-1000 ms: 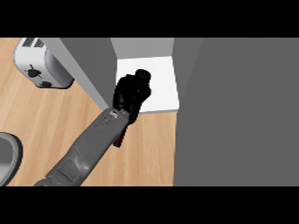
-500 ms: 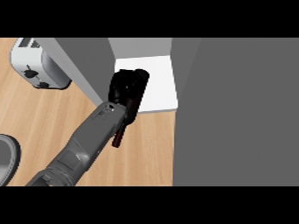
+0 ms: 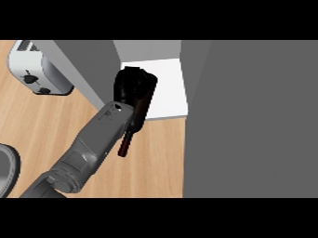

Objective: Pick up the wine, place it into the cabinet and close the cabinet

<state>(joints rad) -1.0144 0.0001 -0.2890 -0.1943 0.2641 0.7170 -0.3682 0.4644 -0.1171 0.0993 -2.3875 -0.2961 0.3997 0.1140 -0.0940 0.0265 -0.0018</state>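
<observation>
a: where is the wine (image 3: 131,125) right now?

b: lying on the cabinet floor, let go, with the robot's dark hand moving off it. the upper end sits over the white cabinet floor (image 3: 168,93); the neck trails back toward the robot over the worktop (image 3: 45,121).

a: which hand is it?

b: only one forearm shows, coming up from the lower left, so i take it for the left. the right is out of view.

a: how does the bottle lie?

b: its long axis runs almost along the forearm, tilted slightly, pointing into the opening between the grey left wall (image 3: 86,69) and the big grey door (image 3: 258,121).

a: so the next move?

b: i'd judge it must go deeper inside, since the neck is outside the shelf edge.

a: anything else nearby?

b: a toaster (image 3: 35,69) well to the left, apart from it all.
</observation>
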